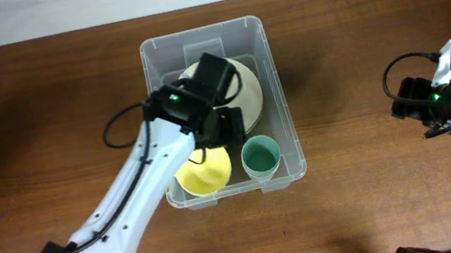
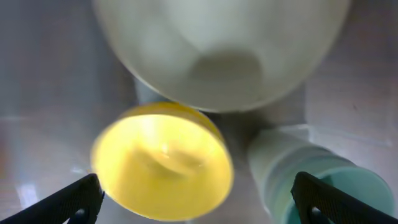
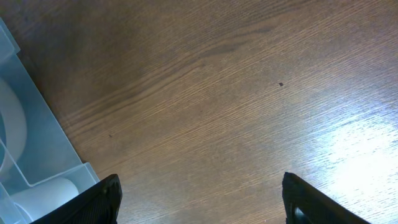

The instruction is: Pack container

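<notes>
The clear plastic container [image 1: 263,64] stands at the table's middle back. Inside it lie a large cream bowl [image 1: 247,90], a yellow bowl [image 1: 203,174] and a teal cup [image 1: 260,156]. My left gripper [image 1: 223,125] hovers open and empty over the container, above the yellow bowl [image 2: 163,163], with the cream bowl [image 2: 217,50] ahead and the teal cup [image 2: 311,177] to the right. My right gripper [image 1: 417,106] is open and empty over bare table at the right; the container's corner [image 3: 37,134] shows at the left of its wrist view.
The brown wooden table [image 1: 359,38] surrounds the container. The left arm reaches from the front left over the container's left wall. A white wall edge runs along the back.
</notes>
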Robot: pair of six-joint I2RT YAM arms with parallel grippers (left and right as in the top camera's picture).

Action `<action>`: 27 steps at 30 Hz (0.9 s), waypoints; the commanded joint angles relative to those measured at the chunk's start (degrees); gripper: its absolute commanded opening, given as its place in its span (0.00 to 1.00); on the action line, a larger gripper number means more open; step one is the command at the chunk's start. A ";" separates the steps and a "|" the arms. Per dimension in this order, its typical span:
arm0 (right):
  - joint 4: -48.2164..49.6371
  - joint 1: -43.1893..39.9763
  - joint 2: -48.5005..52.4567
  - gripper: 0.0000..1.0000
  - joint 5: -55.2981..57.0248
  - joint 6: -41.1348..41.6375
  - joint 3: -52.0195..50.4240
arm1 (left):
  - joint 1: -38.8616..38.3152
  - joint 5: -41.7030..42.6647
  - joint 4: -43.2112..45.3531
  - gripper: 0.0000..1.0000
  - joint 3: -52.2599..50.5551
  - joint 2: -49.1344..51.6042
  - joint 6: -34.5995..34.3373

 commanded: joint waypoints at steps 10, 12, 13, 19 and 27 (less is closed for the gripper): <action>5.25 2.78 -0.33 0.78 0.66 -3.21 -0.02 | 34.45 -3.87 1.70 0.99 0.15 -11.80 5.42; 10.29 7.41 -0.24 0.82 8.17 -3.21 -0.02 | 40.61 -3.87 3.98 0.99 0.15 -10.84 5.42; 12.13 8.94 -0.11 0.84 10.60 -3.41 0.00 | 42.21 -3.87 4.11 0.99 0.15 -10.67 5.42; 25.09 16.87 2.32 0.99 14.84 -5.07 0.00 | 47.12 -3.82 4.11 0.99 0.11 -10.62 5.40; 27.21 17.44 -1.18 0.99 13.18 -5.07 0.50 | 47.10 3.98 7.85 0.99 0.11 -13.03 19.98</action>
